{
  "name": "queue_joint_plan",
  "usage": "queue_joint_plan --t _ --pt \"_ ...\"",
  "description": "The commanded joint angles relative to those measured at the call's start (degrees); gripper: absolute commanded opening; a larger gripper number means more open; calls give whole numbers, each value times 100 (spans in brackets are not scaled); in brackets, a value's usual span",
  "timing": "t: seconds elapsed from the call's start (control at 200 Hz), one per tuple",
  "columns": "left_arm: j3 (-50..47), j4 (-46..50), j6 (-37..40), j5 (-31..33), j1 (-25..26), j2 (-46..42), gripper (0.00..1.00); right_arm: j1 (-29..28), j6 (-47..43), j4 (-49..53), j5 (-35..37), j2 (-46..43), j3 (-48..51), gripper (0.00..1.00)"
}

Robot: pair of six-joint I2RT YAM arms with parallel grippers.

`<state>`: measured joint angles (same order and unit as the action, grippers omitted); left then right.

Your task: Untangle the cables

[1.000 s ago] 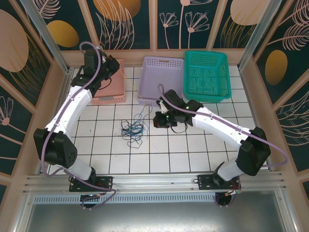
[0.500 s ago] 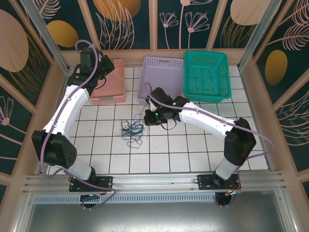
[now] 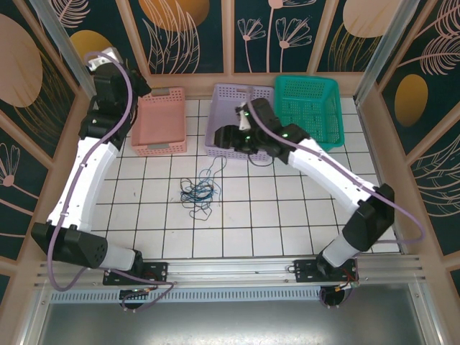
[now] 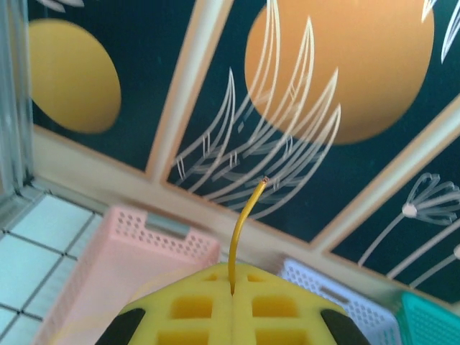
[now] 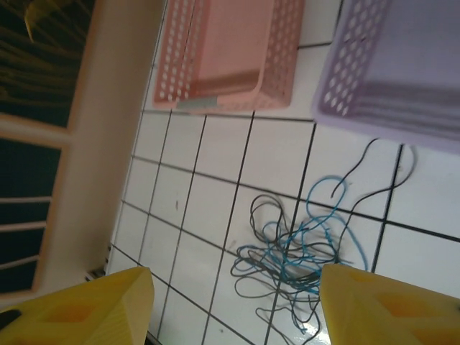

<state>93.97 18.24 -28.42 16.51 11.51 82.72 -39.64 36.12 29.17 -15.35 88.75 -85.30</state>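
**Top view.** Logged cables [image 3: 199, 192] as a loose knotted bundle on the white tiles, just in front of the purple basket [image 3: 237, 100] and apart from both arms. Found left gripper [image 3: 108, 68] high near the back-left corner, beside the pink basket [image 3: 159, 118]. Found right gripper [image 3: 223, 136] over the purple basket's near wall, just behind the bundle.

**Left wrist view.** Saw left gripper [image 4: 231, 277] pressed together, pinching a thin yellow wire [image 4: 241, 223] sticking up between the pads. Judged as one strand kept clear of the knot.

**Right wrist view.** Saw right gripper [image 5: 233, 272] spread wide, nothing held, cables [image 5: 287, 259] on the tiles below, between the fingers [image 5: 93, 305]. Judged as lined up for a pick from the bundle.
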Motion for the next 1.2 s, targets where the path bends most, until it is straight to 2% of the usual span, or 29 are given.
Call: queue_joint_plan --t 0.0,0.11,0.375,0.535,0.661,0.781,1.196 --pt "477 64 490 594 -72 355 0 305 384 -446 -371 -438 374 64" --pt "986 325 549 808 -202 785 0 429 426 -447 -354 -631 620 64" --pt "1454 467 529 765 -451 1642 0 439 615 -504 -328 -885 1095 64" --pt "1743 312 367 446 -711 2200 0 461 633 -502 -323 -930 1162 64" --pt "2227 328 350 432 -872 2802 0 474 623 -491 -329 -947 1212 64" --pt "2307 261 -97 225 -1072 3207 0 494 650 -484 -310 -998 1296 64" --pt "2589 -242 -36 -150 -1133 3863 0 606 800 -377 -131 -1546 1803 63"
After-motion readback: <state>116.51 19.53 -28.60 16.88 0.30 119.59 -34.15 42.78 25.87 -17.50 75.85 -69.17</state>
